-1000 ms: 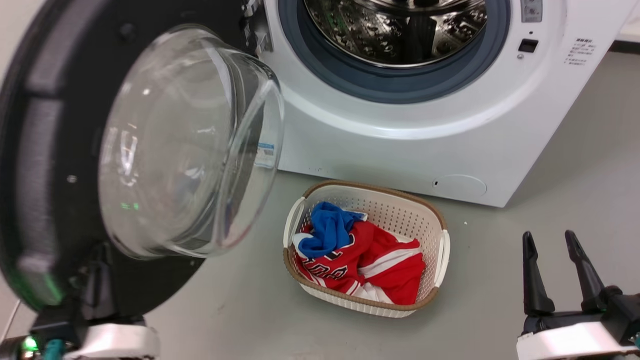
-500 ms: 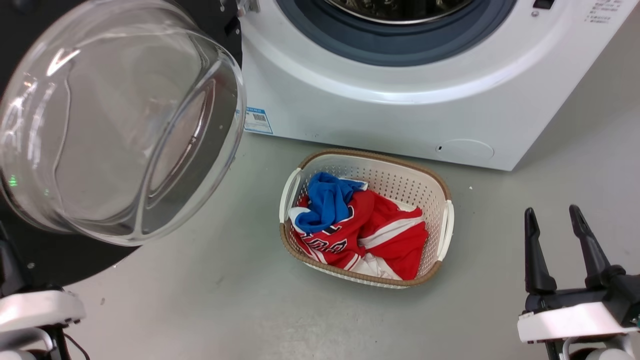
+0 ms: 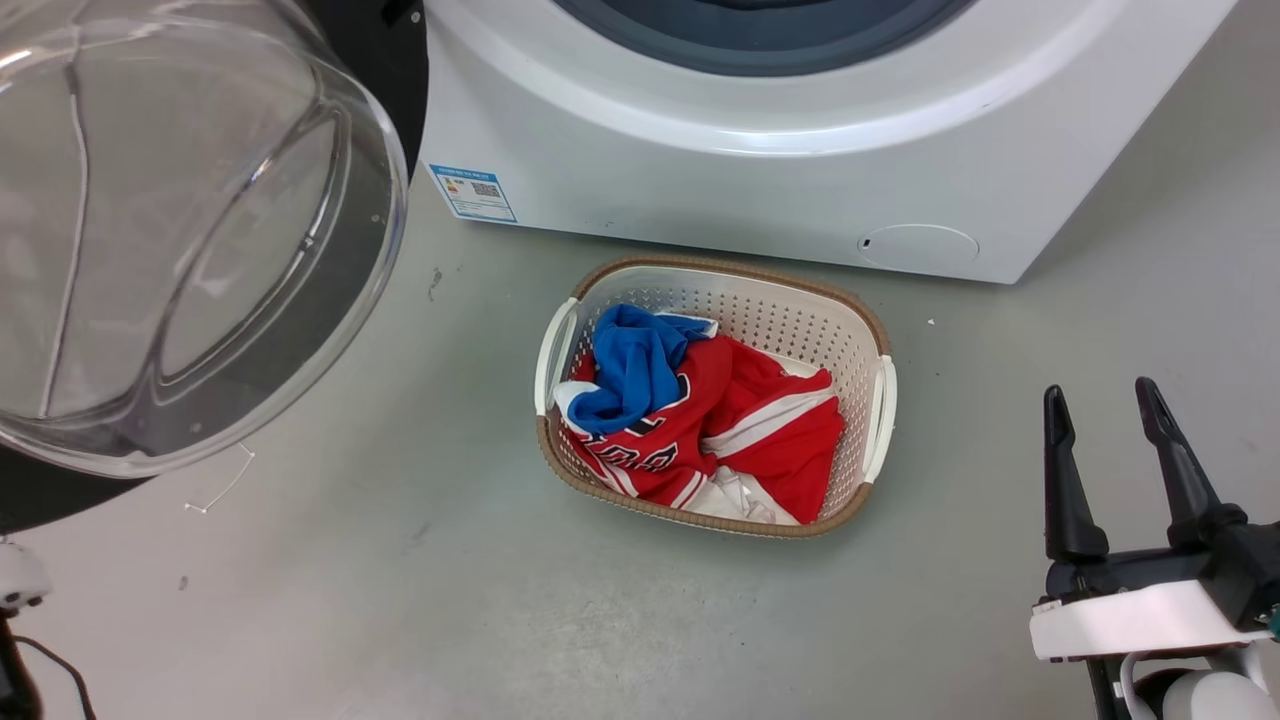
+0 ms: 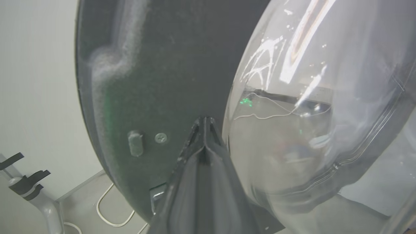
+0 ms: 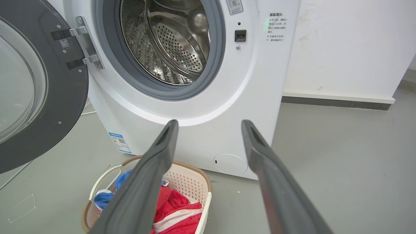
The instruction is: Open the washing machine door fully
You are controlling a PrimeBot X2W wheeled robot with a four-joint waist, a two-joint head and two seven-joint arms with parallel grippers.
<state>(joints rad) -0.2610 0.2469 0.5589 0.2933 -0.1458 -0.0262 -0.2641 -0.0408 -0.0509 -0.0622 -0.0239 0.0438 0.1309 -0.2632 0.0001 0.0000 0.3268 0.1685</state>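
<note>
The left pincer (image 4: pixel 204 121) closed tight, the right pincer (image 3: pixel 1098 392) spread apart, nearly level.

The washing machine door (image 3: pixel 200 250) hogs the upper left of the head view, glass bulging out. A laundry basket (image 3: pixel 885 400) sits dead centre, near the washing machine (image 3: pixel 750 190). Bare floor (image 3: pixel 450 620) along the bottom and right is open passage, and so is the drum mouth (image 5: pixel 169 45) at the top of the right wrist view.

Washing machine door (image 3: pixel 180 230): clear glossy glass, black plastic rim. Drum (image 5: pixel 169 45): shiny perforated metal. Basket (image 3: pixel 790 315): plastic.
</note>
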